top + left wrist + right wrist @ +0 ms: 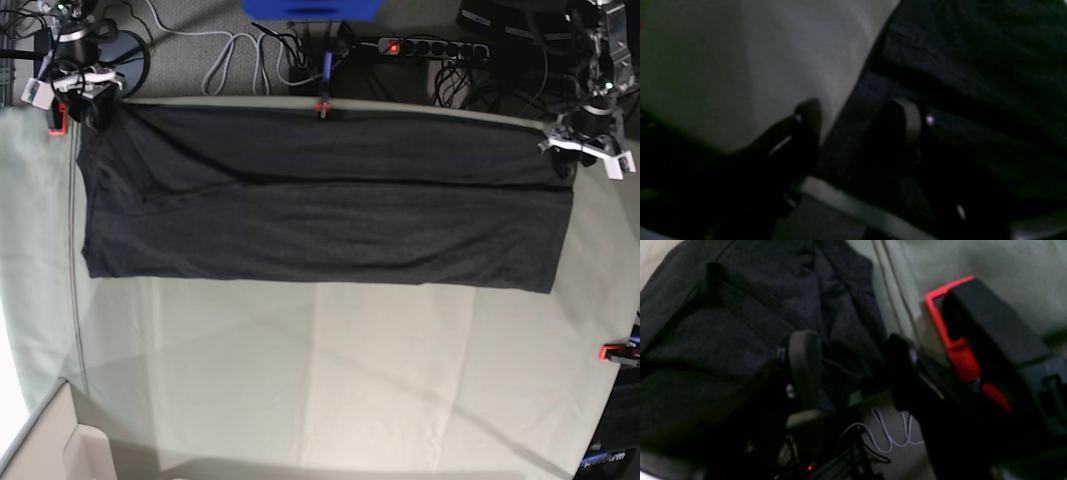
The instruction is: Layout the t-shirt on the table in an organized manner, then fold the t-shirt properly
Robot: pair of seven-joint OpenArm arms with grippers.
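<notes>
Shirt (320, 215) lying limp and soft on table (320, 370); left gripper (860, 116) and right gripper (853, 363) straddling its far corners, jaws parted.

T-shirt (320, 210) print side hidden, face-down

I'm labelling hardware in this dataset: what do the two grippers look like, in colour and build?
In the base view, the left gripper and the right gripper have dark bodies with white parts, on black arms. Up close, the left gripper's fingers are dark, rounded paddles, one with a pale grey pad face. The right gripper's fingers match: one grey-faced, one black. No markings are legible.
</notes>
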